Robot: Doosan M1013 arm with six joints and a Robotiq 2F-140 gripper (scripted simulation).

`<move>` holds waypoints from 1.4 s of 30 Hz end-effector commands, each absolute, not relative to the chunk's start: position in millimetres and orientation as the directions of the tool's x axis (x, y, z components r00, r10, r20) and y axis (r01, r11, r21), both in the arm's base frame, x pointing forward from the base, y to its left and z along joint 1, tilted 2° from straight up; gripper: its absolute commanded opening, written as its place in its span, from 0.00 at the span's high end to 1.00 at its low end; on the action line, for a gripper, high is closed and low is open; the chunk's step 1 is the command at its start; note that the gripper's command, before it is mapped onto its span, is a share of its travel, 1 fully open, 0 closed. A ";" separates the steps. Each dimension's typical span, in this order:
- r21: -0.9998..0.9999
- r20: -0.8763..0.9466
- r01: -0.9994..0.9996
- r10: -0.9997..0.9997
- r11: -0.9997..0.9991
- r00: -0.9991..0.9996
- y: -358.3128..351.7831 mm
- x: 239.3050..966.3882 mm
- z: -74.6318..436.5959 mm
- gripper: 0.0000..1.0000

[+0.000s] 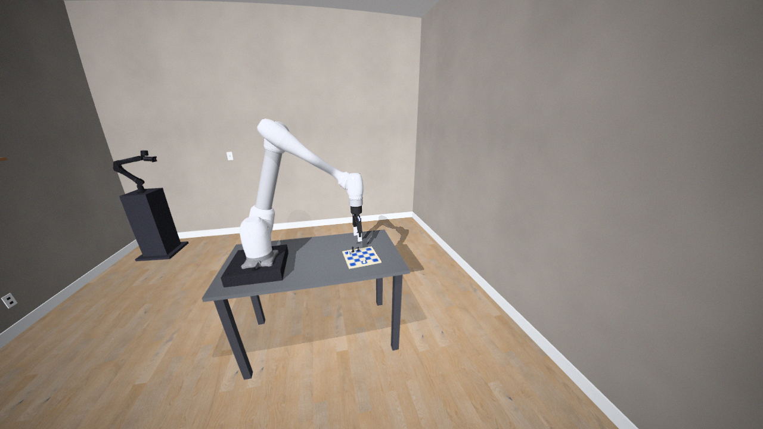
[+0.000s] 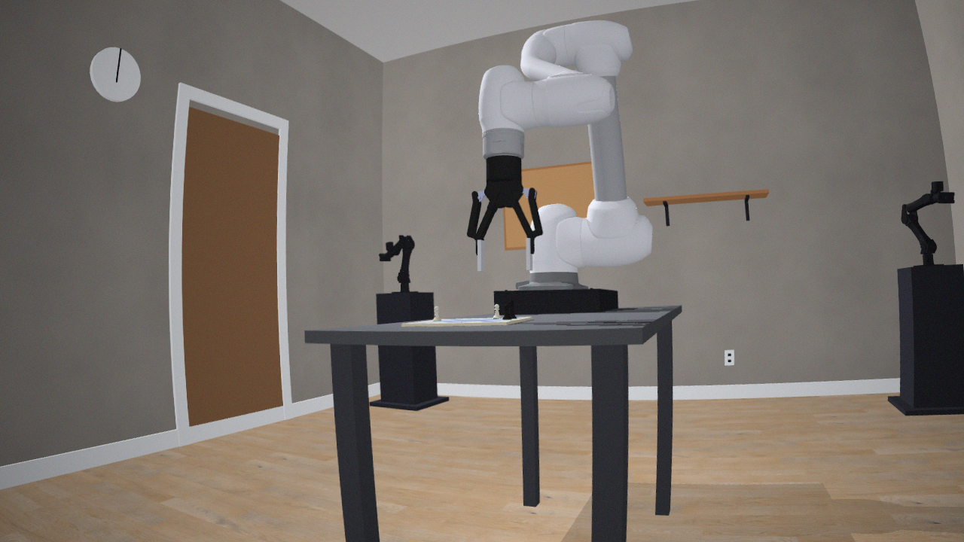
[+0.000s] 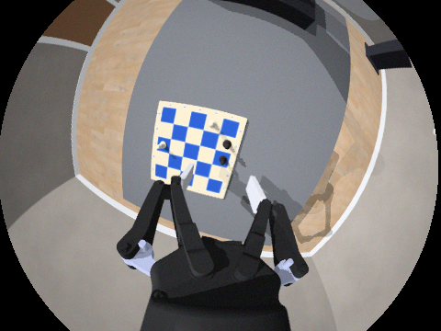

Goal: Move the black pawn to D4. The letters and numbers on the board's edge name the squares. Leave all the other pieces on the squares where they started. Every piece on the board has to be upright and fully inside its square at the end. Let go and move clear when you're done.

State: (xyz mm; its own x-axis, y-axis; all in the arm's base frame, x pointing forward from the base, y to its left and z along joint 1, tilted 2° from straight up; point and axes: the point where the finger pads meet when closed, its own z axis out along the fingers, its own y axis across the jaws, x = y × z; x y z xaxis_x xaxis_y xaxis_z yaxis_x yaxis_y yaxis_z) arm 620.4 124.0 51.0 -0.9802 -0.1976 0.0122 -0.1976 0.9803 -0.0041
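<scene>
The gripper (image 2: 504,259) hangs pointing straight down, well above the chessboard (image 2: 466,321), its two white-tipped fingers (image 2: 479,258) partly apart with only air between them — it has hold of nothing. In the wrist view the fingertips frame the near edge of the board (image 3: 161,113), one tip over a square on that edge and the other off to the side over the grey table (image 3: 245,62).

The board is blue and cream and lies flat near one end of the table (image 1: 315,266), well apart from the black base block (image 1: 254,270) on which the white arm (image 1: 298,149) is mounted.

From the wrist view two dark pieces stand close together near one side of the board: one at (image 3: 227,143) and another just beside it at (image 3: 223,160). Which of these is the black pawn cannot be told from the pictures — both show only as small dark blobs. In the exterior view a dark piece (image 2: 510,310) stands upright next to a pale piece (image 2: 496,311), and a second pale piece (image 2: 437,313) stands upright toward the other end of the board. All pieces appear upright on the board, none near the fingers.
</scene>
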 end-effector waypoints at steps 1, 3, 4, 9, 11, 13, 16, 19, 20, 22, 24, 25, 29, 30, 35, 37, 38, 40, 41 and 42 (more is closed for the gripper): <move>0.023 0.018 -0.226 -0.226 0.974 -0.974 124.0 620.2 51.1 0.80; 0.023 0.018 -0.226 -0.226 0.974 -0.974 124.0 620.2 51.1 0.80; 0.023 0.018 -0.226 -0.226 0.974 -0.974 124.0 620.2 51.1 0.80; 0.023 0.018 -0.226 -0.226 0.974 -0.974 124.0 620.2 51.1 0.80; 0.023 0.018 -0.226 -0.226 0.974 -0.974 124.0 620.2 51.1 0.80; 0.023 0.018 -0.226 -0.226 0.974 -0.974 124.0 620.2 51.1 0.80; 0.023 0.018 -0.226 -0.226 0.974 -0.974 124.0 620.2 51.1 0.80; 0.023 0.018 -0.226 -0.226 0.974 -0.974 124.0 620.2 51.1 0.80; 0.023 0.018 -0.226 -0.226 0.974 -0.974 124.0 620.2 51.1 0.80; 0.023 0.018 -0.226 -0.226 0.974 -0.974 124.0 620.2 51.1 0.80; 0.023 0.018 -0.226 -0.226 0.974 -0.974 124.0 620.2 51.1 0.80; 0.023 0.018 -0.226 -0.226 0.974 -0.974 124.0 620.2 51.1 0.80; 0.023 0.018 -0.226 -0.226 0.974 -0.974 124.0 620.2 51.1 0.80; 0.023 0.018 -0.226 -0.226 0.974 -0.974 124.0 620.2 51.0 0.80; 0.023 0.018 -0.226 -0.227 0.974 -0.974 124.0 620.2 50.0 0.80; 0.023 0.018 -0.226 -0.227 0.974 -0.974 124.0 620.2 49.1 0.80; 0.023 0.018 -0.226 -0.227 0.974 -0.974 124.0 620.2 48.6 0.80; 0.023 0.018 -0.226 -0.227 0.974 -0.974 124.0 620.2 48.6 0.80; 0.023 0.018 -0.226 -0.227 0.974 -0.974 124.0 620.1 47.9 0.80; 0.023 0.018 -0.226 -0.227 0.974 -0.974 124.0 620.1 47.1 0.80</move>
